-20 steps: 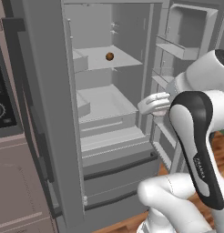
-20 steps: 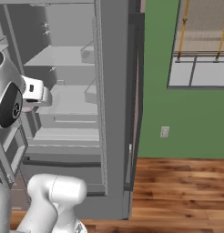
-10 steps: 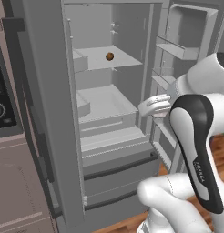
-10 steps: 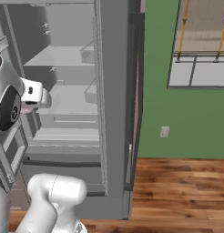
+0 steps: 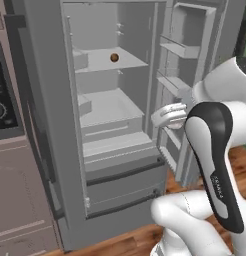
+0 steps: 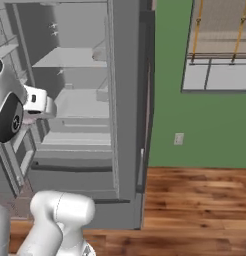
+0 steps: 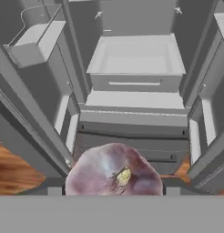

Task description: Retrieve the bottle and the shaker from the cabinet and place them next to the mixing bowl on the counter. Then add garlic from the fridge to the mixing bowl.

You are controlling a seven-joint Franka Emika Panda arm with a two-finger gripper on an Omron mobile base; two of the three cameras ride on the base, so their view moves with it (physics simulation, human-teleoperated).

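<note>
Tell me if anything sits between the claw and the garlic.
Nothing visible does. The garlic sits right at the claw in the hand view, apparently already gripped, in front of the open fridge. The fingertips themselves are hidden behind the bulb.

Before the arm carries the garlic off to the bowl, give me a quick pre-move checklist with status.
1. Garlic in the gripper: ok, the hand view shows the pinkish bulb seated right at the fingers, against the open fridge.
2. Grip firm enough to travel: cannot tell, the finger contact is hidden behind the bulb.
3. Gripper out of the fridge compartment: ok, it sits in front of the shelves, beside the door racks.
4. Fridge doors open wide for the retreat: ok.
5. Wrong item left behind: ok, the brown ball sits on the upper shelf.
6. Bowl and counter reachable: cannot tell from these views.
</note>
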